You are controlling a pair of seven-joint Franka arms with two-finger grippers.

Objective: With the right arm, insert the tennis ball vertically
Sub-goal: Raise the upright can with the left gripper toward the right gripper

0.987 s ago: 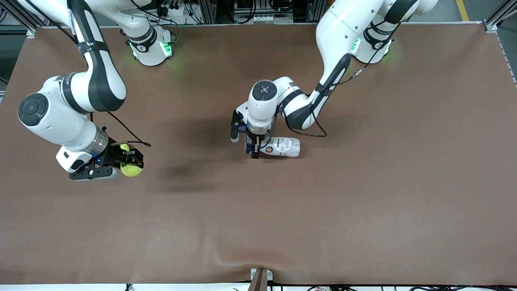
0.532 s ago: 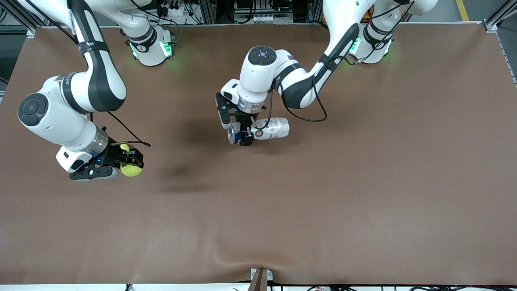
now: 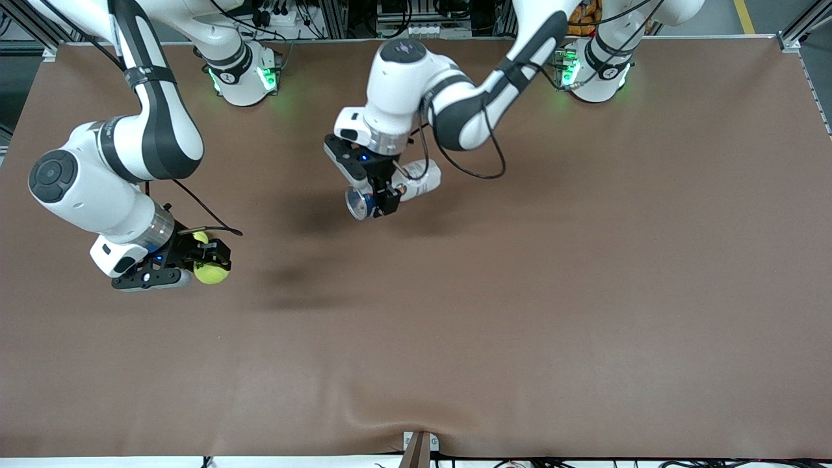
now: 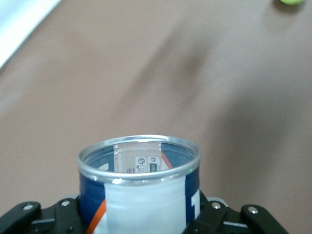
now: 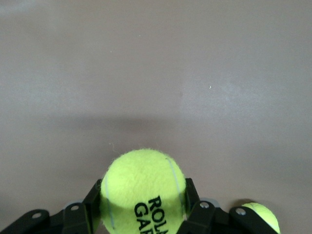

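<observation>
My right gripper [image 3: 211, 265] is shut on a yellow-green tennis ball [image 3: 212, 273] toward the right arm's end of the table. In the right wrist view the ball [image 5: 143, 187] sits between the black fingers [image 5: 78, 219], its black lettering showing. My left gripper [image 3: 380, 195] is shut on a white and blue ball can [image 3: 416, 181] and holds it tilted above the table's middle. The can's open metal rim [image 3: 356, 203] faces the front camera. The left wrist view looks at that can [image 4: 141, 195] and its open mouth [image 4: 140, 155], which shows nothing inside.
A second tennis ball [image 3: 200, 238] shows beside the right gripper, and in the right wrist view this second ball [image 5: 263, 216] peeks past a finger. The brown table mat [image 3: 520, 312] spreads wide toward the front camera. A small bracket [image 3: 419, 445] sits at the table's front edge.
The left arm has lifted the can off the table, carried it toward the robots' bases and the right arm's end, and tilted its open end up. The right arm has stayed still.
</observation>
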